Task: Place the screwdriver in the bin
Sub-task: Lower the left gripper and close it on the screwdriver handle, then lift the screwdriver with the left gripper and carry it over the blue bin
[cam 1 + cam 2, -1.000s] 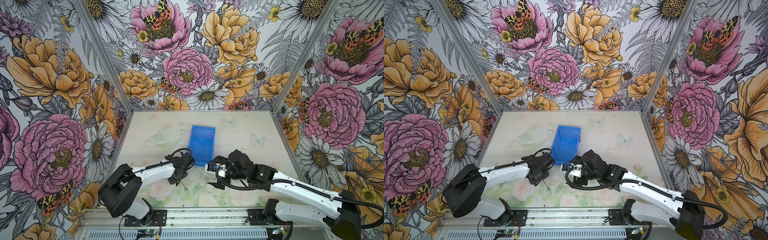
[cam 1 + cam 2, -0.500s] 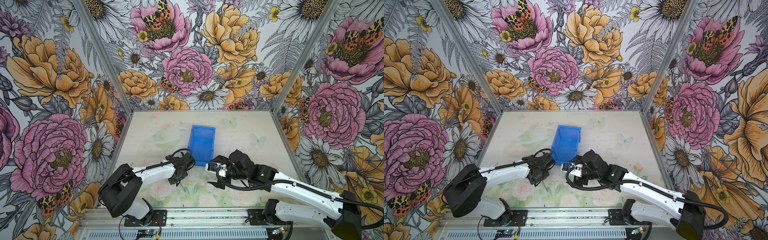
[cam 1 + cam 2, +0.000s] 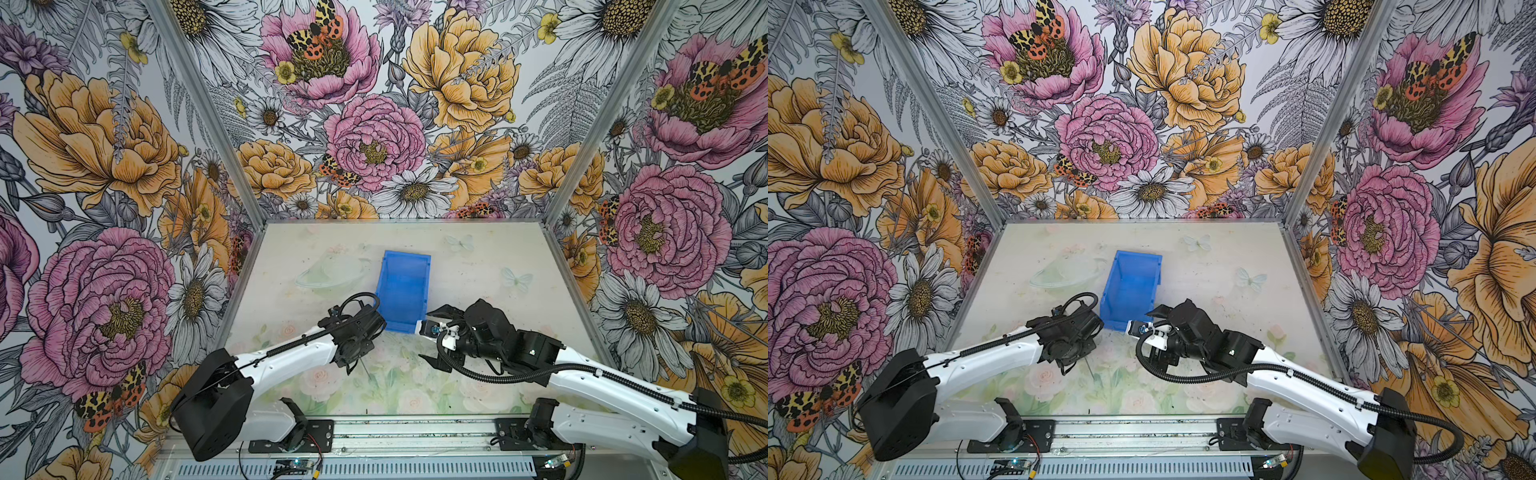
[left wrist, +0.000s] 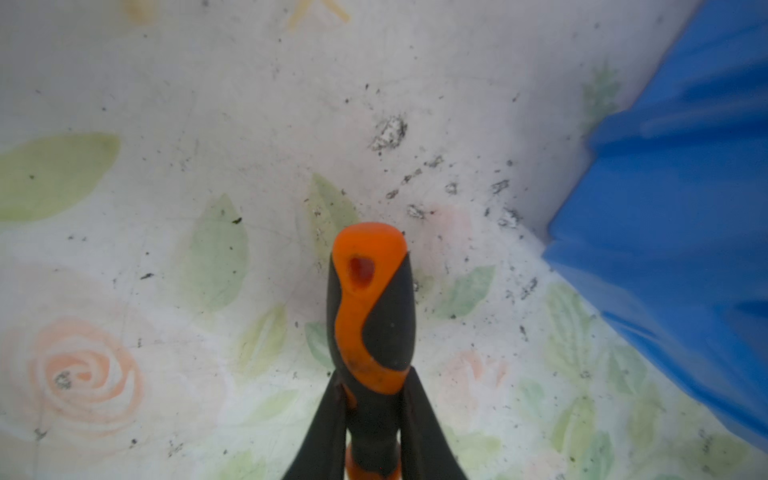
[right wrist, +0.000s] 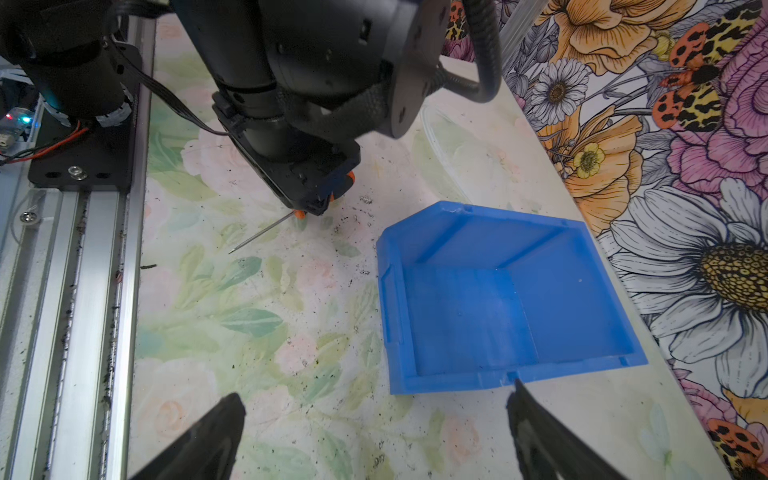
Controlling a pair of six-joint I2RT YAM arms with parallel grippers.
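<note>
The screwdriver [image 4: 372,324] is pinched in the left fingers [image 4: 324,436]. They are clenched on the narrow waist of its orange-and-black handle, and the fat butt end sticks out past the tips. That hold makes sense: the handle is the only part thick enough to squeeze, and its rubbery look should keep it from slipping. The thin metal shaft [image 5: 257,237] would likely roll or pivot between flat fingers. The shaft trails out behind the grip toward the near rail, its tip sloping down to the tabletop [image 3: 478,266]. I cannot tell whether the tip rests on the surface or has just cleared it.

The tool sits low, just beside the bin [image 3: 403,291] at its near left corner, and outside it. The bin is empty, and its low lip [image 5: 457,380] is turned toward the arms. This is probably the easy side to enter from, since the handle needs only a short lift to clear it.

The right fingers [image 5: 548,436] are spread wide and hold nothing. One tip is right at the bin's right side wall, touching or merely close, I cannot say. The other is well out over bare tabletop. That arm looks placed to steady the bin if it is nudged, though it may simply be waiting.
</note>
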